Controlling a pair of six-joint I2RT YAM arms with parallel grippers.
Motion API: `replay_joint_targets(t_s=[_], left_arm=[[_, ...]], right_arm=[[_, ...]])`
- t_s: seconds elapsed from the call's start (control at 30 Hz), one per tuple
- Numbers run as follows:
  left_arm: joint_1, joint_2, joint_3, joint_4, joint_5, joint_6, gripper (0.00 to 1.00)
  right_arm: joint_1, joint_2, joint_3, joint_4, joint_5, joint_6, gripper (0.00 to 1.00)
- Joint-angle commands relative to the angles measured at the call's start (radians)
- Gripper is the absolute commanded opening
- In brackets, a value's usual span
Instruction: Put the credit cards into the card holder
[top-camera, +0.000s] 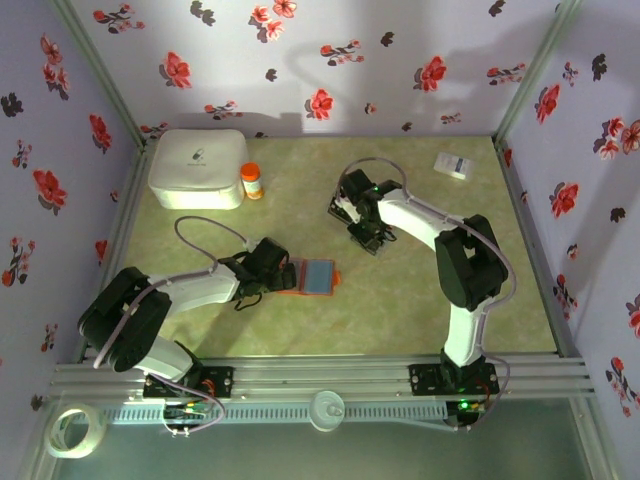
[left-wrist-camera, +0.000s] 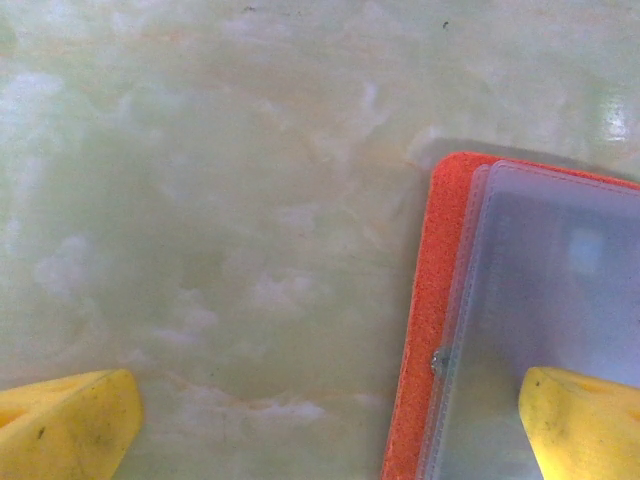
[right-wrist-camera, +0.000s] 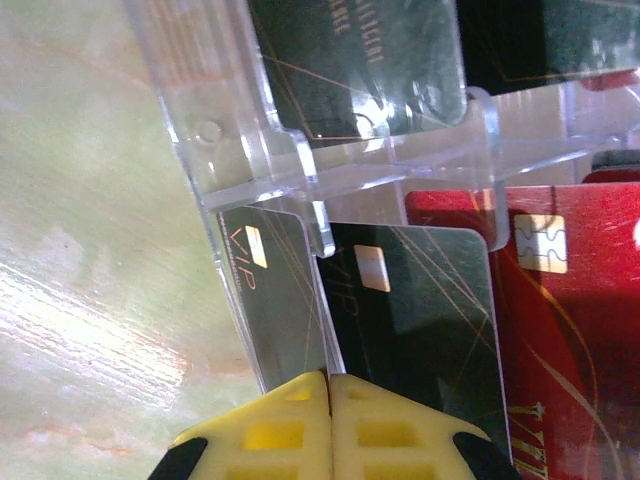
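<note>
Right end effector (right-wrist-camera: 328, 400): clamped together at one edge of black credit card (right-wrist-camera: 420, 310) in clear rack (right-wrist-camera: 250, 150); grip on it unclear; red credit card (right-wrist-camera: 570, 340) alongside. Left end effector (left-wrist-camera: 325, 400): spread wide, straddling edge of open card holder (left-wrist-camera: 425, 300) flat on table (left-wrist-camera: 200, 200).

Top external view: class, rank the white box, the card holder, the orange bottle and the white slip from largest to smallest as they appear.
1. white box
2. card holder, lying open
3. orange bottle and white slip: too alike in apparent size to rank.
</note>
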Motion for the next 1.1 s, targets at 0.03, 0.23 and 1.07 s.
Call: replay_joint_targets(t_s=[0.03,0.23,1.07], left_arm=[[0.009,0.063,-0.04,-0.055,-0.012,-0.021,1.0],[0.009,0.061,-0.043,-0.058,-0.013,-0.021,1.0],[0.009,-0.02,-0.065,-0.134,-0.081,-0.074,1.0]], right_arm=[[0.01,-0.023,0.022,-0.042,-0.034,-0.035,0.0],[0.037,-0.09,0.044,-0.075,-0.027,-0.062,0.0],[0.169,-0.525,-0.68,1.015,-0.389,0.97,0.0]])
